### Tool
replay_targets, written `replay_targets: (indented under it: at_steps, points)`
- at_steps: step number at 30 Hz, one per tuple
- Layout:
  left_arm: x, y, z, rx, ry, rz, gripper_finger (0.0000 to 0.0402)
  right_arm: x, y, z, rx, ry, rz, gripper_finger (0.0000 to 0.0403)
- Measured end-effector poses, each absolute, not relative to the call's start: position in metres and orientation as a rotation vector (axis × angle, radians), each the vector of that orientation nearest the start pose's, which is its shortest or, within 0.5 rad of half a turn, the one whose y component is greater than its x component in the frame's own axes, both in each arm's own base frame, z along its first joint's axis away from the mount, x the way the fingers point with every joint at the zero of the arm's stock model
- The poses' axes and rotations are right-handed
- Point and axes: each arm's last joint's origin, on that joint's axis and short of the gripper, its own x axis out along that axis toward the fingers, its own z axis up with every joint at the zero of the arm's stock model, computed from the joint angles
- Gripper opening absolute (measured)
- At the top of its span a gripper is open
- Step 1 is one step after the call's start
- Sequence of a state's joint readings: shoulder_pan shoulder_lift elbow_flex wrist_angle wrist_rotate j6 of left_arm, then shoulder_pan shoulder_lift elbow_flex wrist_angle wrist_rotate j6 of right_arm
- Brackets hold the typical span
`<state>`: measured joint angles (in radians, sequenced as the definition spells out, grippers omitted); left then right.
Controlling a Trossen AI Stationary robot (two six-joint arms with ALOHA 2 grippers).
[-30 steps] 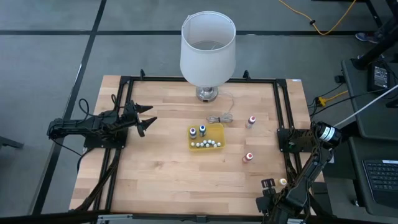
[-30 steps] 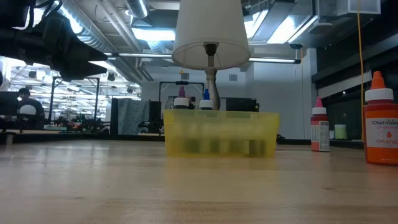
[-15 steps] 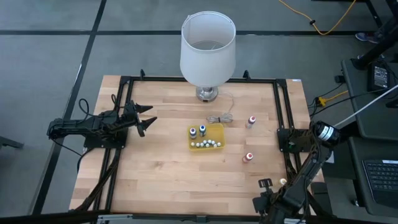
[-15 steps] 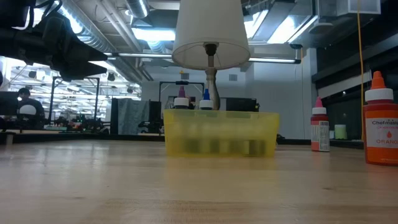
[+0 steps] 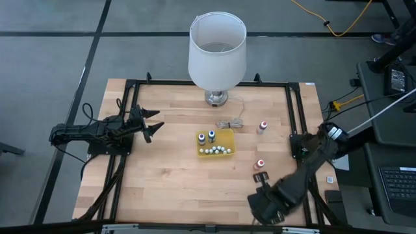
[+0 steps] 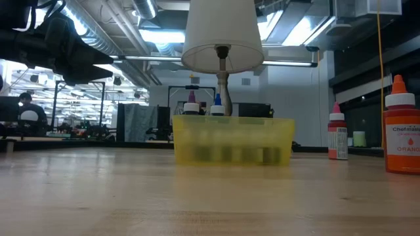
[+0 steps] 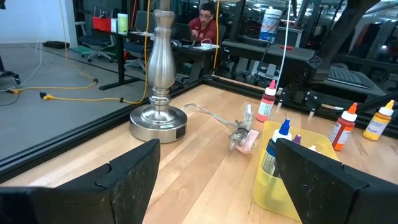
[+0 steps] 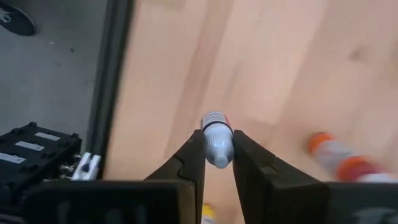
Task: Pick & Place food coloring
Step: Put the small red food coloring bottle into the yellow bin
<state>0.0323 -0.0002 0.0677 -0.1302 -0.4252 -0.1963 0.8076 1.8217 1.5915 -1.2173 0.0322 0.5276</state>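
The yellow tray (image 5: 224, 138) holds a purple-topped bottle, a blue-topped one (image 5: 207, 136) and a row of white-topped ones (image 5: 215, 151). A pink-topped bottle (image 5: 262, 126) and an orange-topped bottle (image 5: 260, 164) stand on the table to its right; both show in the low view (image 6: 337, 134) (image 6: 401, 128). My right gripper (image 5: 261, 177) (image 8: 217, 155) is just near of the orange one, shut on a small pale bottle (image 8: 216, 134). My left gripper (image 5: 153, 123) (image 7: 217, 186) waits open at the table's left. My right gripper pinches a small pale bottle between its two fingertips (image 8: 194, 155). The fingers are on the pale body (image 8: 219, 149). Its dark-banded reddish end (image 8: 214, 118) sticks out past the fingertips. The fingers point down at the table; the bottle is lifted clear.
A big white lamp (image 5: 218, 49) stands at the far middle, its metal base (image 7: 158, 121) and bundled cord (image 5: 231, 123) behind the tray. A yellow-topped bottle (image 7: 378, 121) stands near the right edge. Black rails (image 5: 292, 110) frame the table. Bare wood lies left of and near the tray.
My right arm has swung from the near right corner toward the table's left and a little farther in, stopping just near of the orange-topped bottle. The left arm and the bottles on the table have kept still.
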Motion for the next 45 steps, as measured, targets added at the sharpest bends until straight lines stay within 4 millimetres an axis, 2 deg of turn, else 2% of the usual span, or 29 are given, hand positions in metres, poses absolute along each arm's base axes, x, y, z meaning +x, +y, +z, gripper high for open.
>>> replay_targets:
  at_steps: [5, 12, 16, 20, 26, 33, 45]
  points:
    - [0.090, 0.015, 0.174, -0.180, 0.017, 0.462, 0.0311, 0.270, 0.219, 0.291, -0.197, 1.432, 0.231, 0.0063]
    - [0.090, 0.015, 0.174, -0.181, 0.016, 0.462, 0.0313, 0.311, 0.158, 0.308, -0.189, 1.392, 0.147, 0.0066]
    - [0.090, 0.015, 0.174, -0.180, 0.016, 0.462, 0.0311, 0.329, 0.120, 0.309, -0.169, 1.383, 0.104, 0.0063]
    - [0.090, 0.015, 0.174, -0.181, 0.016, 0.462, 0.0312, 0.347, 0.083, 0.302, -0.143, 1.391, 0.053, 0.0065]
    - [0.090, 0.015, 0.174, -0.181, 0.016, 0.462, 0.0311, 0.369, 0.040, 0.287, -0.103, 1.386, -0.010, 0.0064]
    - [0.090, 0.015, 0.174, -0.180, 0.017, 0.462, 0.0313, 0.388, 0.017, 0.260, -0.062, 1.421, -0.057, 0.0067]
    - [0.090, 0.015, 0.174, -0.181, 0.017, 0.462, 0.0312, 0.411, 0.015, 0.226, -0.047, 1.407, -0.058, 0.0067]
